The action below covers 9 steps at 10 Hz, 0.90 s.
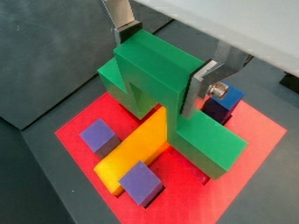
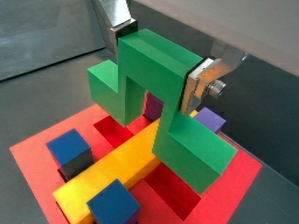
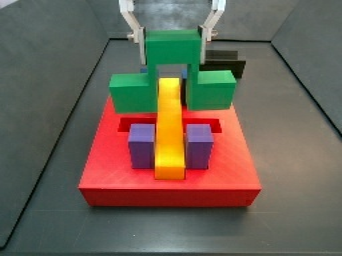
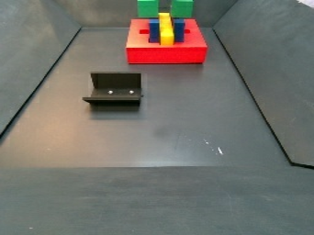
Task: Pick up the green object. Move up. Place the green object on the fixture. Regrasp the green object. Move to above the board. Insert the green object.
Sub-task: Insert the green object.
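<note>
My gripper (image 1: 163,59) is shut on the green object (image 1: 142,77), with its silver fingers (image 1: 201,86) clamped on the raised middle. In both wrist views the green object (image 2: 149,74) stands upright over the red board (image 2: 41,144), its two lower arms on either side of the long yellow bar (image 2: 117,166). From a side view the gripper (image 3: 173,40) holds the green object (image 3: 131,92) over the board's (image 3: 167,180) middle. I cannot tell whether it rests in the recess. The fixture (image 4: 113,90) stands bare on the floor, well away from the board (image 4: 166,50).
Two purple posts (image 3: 140,146) flank the yellow bar (image 3: 168,125) near the board's front. Blue posts (image 2: 70,150) stand beside the bar on the other side. Dark sloping walls (image 4: 31,83) close in the grey floor.
</note>
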### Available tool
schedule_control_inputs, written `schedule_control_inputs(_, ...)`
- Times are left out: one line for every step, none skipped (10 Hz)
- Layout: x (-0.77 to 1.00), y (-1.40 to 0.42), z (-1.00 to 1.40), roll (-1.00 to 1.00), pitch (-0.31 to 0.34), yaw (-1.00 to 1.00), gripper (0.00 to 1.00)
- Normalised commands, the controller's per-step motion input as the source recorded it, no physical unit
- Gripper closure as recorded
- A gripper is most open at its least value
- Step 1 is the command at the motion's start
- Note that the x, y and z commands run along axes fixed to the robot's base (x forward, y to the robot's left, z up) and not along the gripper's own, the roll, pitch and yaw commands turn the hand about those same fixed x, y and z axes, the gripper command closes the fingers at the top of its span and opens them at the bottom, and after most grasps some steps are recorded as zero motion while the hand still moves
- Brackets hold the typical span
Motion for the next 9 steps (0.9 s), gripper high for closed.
schedule_control_inputs(0.0,0.0,-0.24,0.07,0.0,0.0,1.0)
schedule_control_inputs(0.0,0.0,-0.38,0.04,0.0,0.0,1.0)
schedule_control_inputs(0.0,0.0,-0.34,0.0,-0.041,0.02,1.0)
schedule_control_inputs(0.06,0.0,-0.29,0.0,-0.06,0.01,1.0)
schedule_control_inputs(0.07,0.0,-0.25,0.0,-0.039,0.01,1.0)
schedule_control_inputs(0.03,0.0,-0.2,0.01,-0.006,0.0,1.0)
schedule_control_inputs(0.05,0.0,-0.19,0.0,-0.019,0.0,1.0)
schedule_control_inputs(0.24,0.09,-0.06,0.0,0.0,0.0,1.0)
schedule_control_inputs(0.29,0.13,0.0,0.0,0.0,0.0,1.0)
